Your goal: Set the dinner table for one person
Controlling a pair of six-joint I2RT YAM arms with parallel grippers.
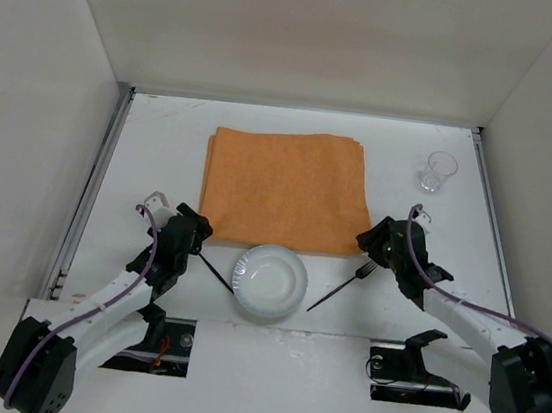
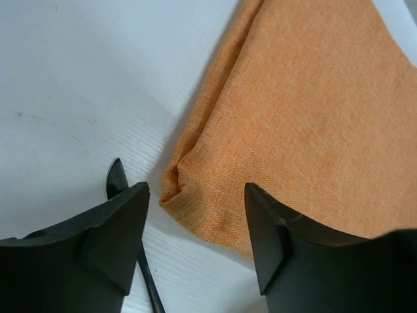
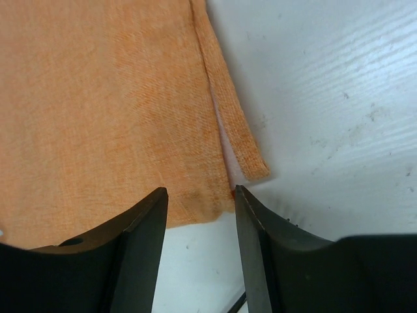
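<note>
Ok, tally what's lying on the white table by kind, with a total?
Orange cloth placemat: 1
White round plate: 1
Clear plastic cup: 1
Black fork: 1
Black knife: 1
Total: 5

Desk (image 1: pixel 163 142): matte white, flat, with a metal rail (image 1: pixel 91 194) along its side. Surface shows faint scuffs and specks.

Items lying directly on it, top view as dial:
- Orange cloth placemat (image 1: pixel 286 190), centre, folded in layers. One layer's edge strays out at the corner toward 5 o'clock.
- White plate (image 1: pixel 270 281), at 6 o'clock of the placemat, rim meeting the cloth's near edge. Contact not confirmed.
- Black knife (image 1: pixel 216 271), at 9 o'clock of the plate, lying diagonally, its far end just beside the placemat's corner.
- Black fork (image 1: pixel 341 289), at 3 o'clock of the plate, tines toward 1 o'clock.
- Clear cup (image 1: pixel 439 171), upright, at 2 o'clock of the placemat, apart from it.
</note>
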